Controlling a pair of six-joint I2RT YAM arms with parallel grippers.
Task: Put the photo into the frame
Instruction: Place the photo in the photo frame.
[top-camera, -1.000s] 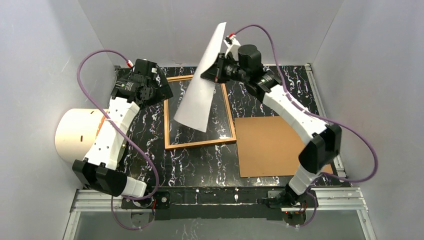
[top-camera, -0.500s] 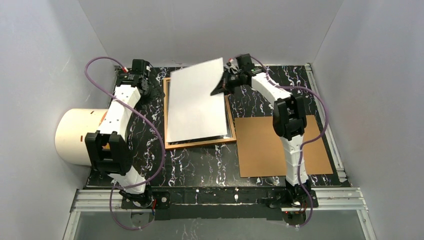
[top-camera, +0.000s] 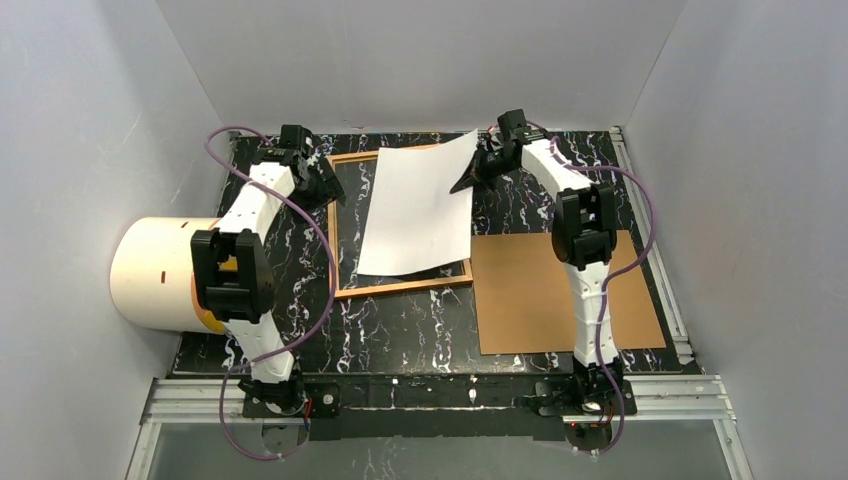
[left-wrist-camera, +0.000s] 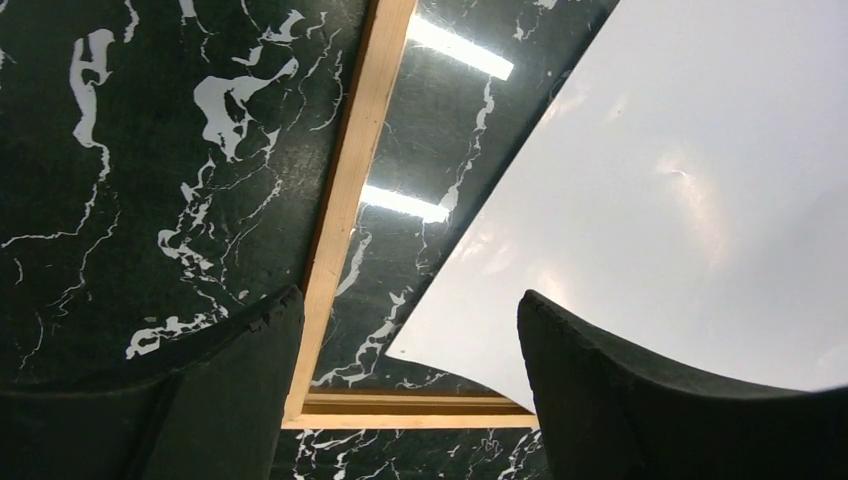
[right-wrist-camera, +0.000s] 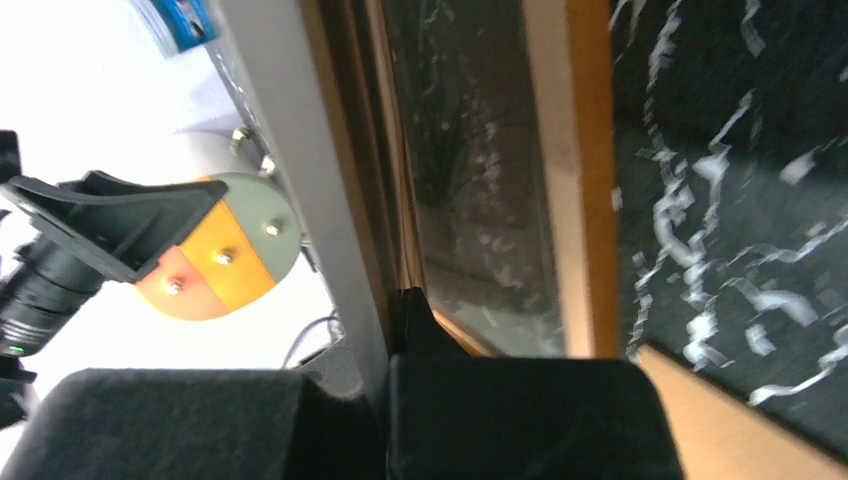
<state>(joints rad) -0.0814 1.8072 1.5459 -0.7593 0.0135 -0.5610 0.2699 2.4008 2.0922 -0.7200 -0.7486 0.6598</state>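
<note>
The photo shows its white back and lies slanted over the right part of the frame, its far right corner lifted. My right gripper is shut on that corner; in the right wrist view the sheet's edge runs between the closed fingers, beside the frame's rail. My left gripper is open and empty above the frame's far left corner. In the left wrist view the photo rests on the glass, one corner inside the frame's rail, between my spread fingers.
A plain brown backing board lies flat right of the frame. A large white cylinder lies at the table's left edge. Grey walls close in the black marbled table on three sides.
The right gripper has lowered the photo from upright in the air to lying over the frame, and shifted it right. The left arm has swung in toward the frame's far left corner.
</note>
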